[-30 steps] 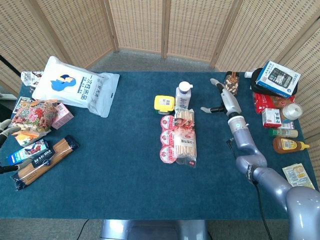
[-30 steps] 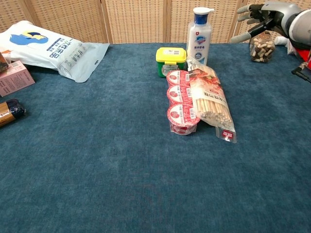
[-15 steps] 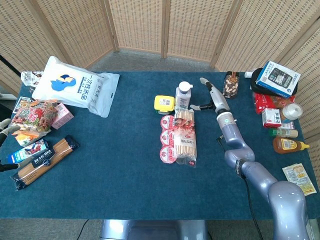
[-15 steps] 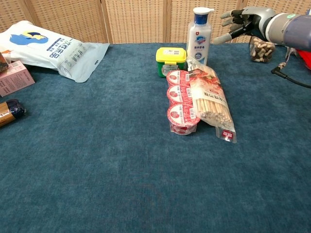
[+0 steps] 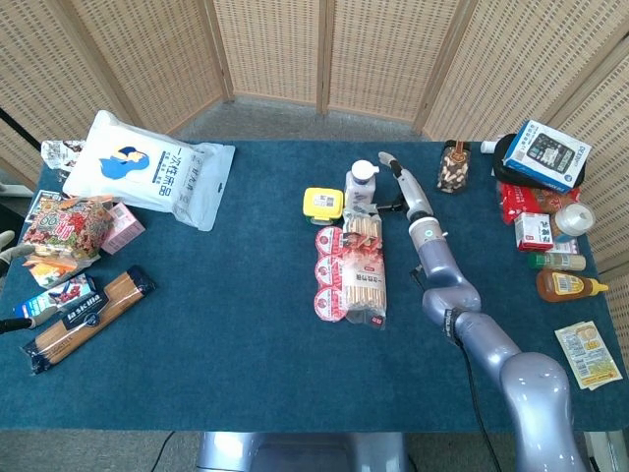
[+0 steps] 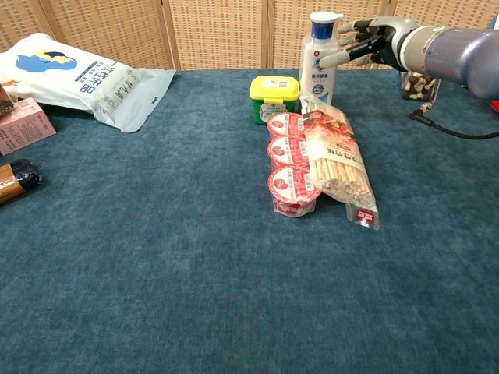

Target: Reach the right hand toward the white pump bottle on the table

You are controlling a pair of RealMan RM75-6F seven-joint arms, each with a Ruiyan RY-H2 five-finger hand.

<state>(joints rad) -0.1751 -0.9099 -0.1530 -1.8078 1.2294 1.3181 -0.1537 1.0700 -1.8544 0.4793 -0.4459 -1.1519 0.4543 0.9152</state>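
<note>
The white pump bottle (image 5: 361, 187) (image 6: 323, 56) stands upright at the back middle of the blue table, behind a bag of sticks. My right hand (image 5: 396, 181) (image 6: 366, 43) hovers just to the bottle's right at pump height, with its fingers spread and nothing in it. Its thumb tip reaches the bottle's right side; whether it touches I cannot tell. A pale sliver at the left edge of the head view may be my left hand (image 5: 5, 238); how it stands is not visible.
A yellow-lidded jar (image 6: 274, 97) sits left of the bottle. Red cups (image 6: 290, 164) and the bag of sticks (image 6: 335, 160) lie in front of it. A nut jar (image 5: 453, 167) stands right of the hand. Boxes (image 5: 541, 152) crowd the right edge, a white bag (image 5: 152, 167) the far left.
My right hand has swung left, from beside the nut jar to right next to the pump bottle. Nothing on the table has moved.
</note>
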